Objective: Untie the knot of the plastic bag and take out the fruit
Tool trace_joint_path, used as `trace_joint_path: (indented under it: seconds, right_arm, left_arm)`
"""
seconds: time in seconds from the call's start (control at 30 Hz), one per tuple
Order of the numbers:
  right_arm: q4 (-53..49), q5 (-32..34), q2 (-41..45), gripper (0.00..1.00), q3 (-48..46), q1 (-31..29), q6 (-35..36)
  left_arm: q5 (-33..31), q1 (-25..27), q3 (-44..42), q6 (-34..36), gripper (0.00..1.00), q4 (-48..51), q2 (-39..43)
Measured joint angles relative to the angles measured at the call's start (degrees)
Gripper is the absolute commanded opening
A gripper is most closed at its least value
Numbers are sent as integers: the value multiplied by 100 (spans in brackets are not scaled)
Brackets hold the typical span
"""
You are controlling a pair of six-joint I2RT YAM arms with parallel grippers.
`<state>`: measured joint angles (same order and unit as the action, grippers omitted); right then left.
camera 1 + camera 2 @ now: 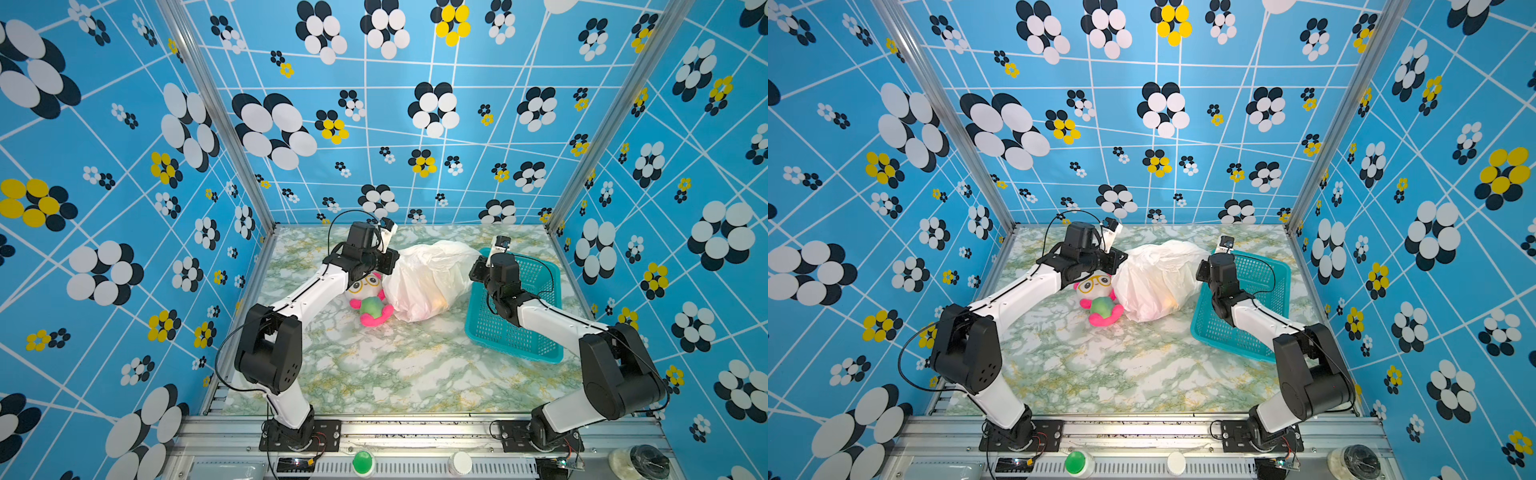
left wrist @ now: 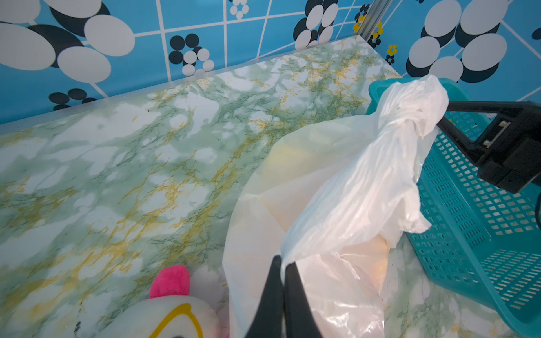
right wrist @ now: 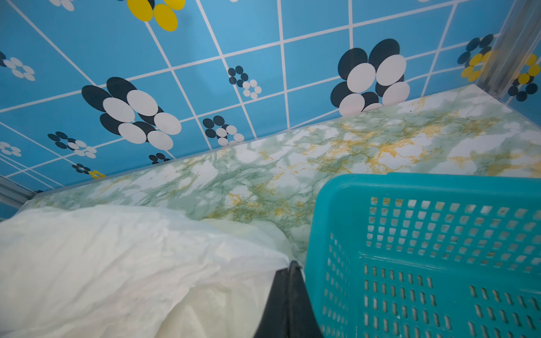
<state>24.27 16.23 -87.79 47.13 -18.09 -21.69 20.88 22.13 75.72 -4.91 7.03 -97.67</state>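
The knot [image 2: 407, 117] is seen as a tight twist of white film just beside the rim of the teal basket [image 1: 519, 349], and it is not yet undone. From it a stretched strip of the plastic bag [image 1: 428, 278] runs away from the basket. The bag itself lies on the marble table [image 1: 395, 374], touching the basket's side. The fruit [image 1: 1169, 301] is made out only as yellow and orange tints through the film, so all of it is judged to be inside the bag.

The strip is pinched at its far end by the left gripper [image 2: 283, 262], whose jaws are pressed together on the plastic. At the basket's edge the right gripper [image 3: 289, 267] is likewise clamped tight on a fold of film next to the knot. The two holds are placed on opposite sides of the twist, presumably so that it can be drawn apart. How firmly the knot is seated cannot be told.

The basket is empty and stands close, apparently ready to receive the fruit. A plush toy [image 1: 370, 299] rests against the bag on the side away from the basket and has no part in the task.
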Motion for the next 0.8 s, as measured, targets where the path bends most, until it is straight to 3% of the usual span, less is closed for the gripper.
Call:
trace_joint_path:
  seconds: [0.8]
  right_arm:
    - [520,205,417,0,-765,212,-883]
  left_arm:
    - [645,-599,-337,-807,0,-737,46]
